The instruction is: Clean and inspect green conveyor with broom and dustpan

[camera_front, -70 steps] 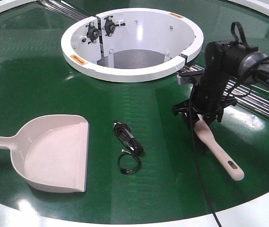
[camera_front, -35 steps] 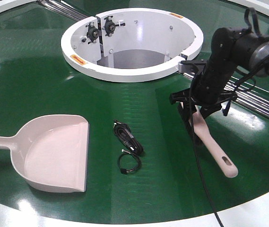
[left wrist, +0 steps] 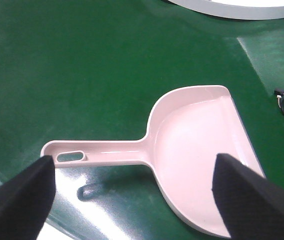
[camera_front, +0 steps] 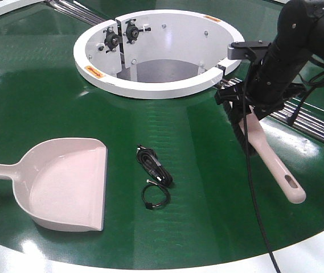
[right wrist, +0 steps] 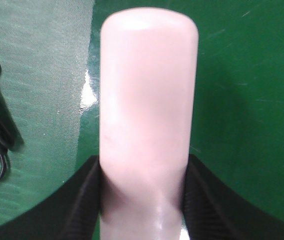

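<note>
While the right pincer [camera_front: 245, 109] clamps the broom [camera_front: 273, 165] and the left pincer [left wrist: 133, 165] gapes over the dustpan [left wrist: 196, 155], a low sweep toward nine o'clock seems best.

Industrial workshop or test lab. A large glossy green conveyor [camera_front: 36, 102] fills the view, with a white outer rim [camera_front: 321, 250], silver rollers [camera_front: 321, 126] at the right, and a white ring-shaped centre opening [camera_front: 150, 90] holding 2 black bearing mounts [camera_front: 113, 40].

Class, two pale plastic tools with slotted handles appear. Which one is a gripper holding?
The broom, clamped in the right gripper; the dustpan lies unheld on the green conveyor, left gripper open.
</note>
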Tool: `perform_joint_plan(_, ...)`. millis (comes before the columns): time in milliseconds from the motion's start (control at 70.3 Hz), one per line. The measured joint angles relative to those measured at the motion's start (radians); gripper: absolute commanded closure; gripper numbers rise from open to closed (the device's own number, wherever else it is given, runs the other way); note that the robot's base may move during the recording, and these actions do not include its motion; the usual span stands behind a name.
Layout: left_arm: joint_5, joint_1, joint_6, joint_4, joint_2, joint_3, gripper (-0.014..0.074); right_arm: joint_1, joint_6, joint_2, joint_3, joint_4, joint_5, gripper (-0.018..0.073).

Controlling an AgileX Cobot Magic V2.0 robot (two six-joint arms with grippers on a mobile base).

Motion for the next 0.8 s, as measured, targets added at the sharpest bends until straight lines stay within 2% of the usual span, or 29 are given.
perform_joint_plan(142, 0.012, 0.000, 0.001, 0.000, 0.000, 0.000, 0.0004, 0.000, -0.015, -0.017, 0.016, 0.000, -0.001, 0.0563)
perform_joint_plan(469, 0.033, 0.000, 0.003, 0.001, 0.000, 0.000, 0.0004, 0.000, -0.027, -0.044, 0.217, -0.042, 0.000, 0.0563)
perform_joint_plan(711, 0.033, 0.000, 0.006, 0.001, 0.000, 0.000, 0.0007, 0.000, -0.027, -0.046, 0.235, -0.045, -0.004, 0.0563)
perform_joint_plan(796, 0.033, 0.000, 0.041, 0.001, 0.000, 0.000, 0.0007, 0.000, -0.027, -0.046, 0.235, -0.045, -0.004, 0.0563)
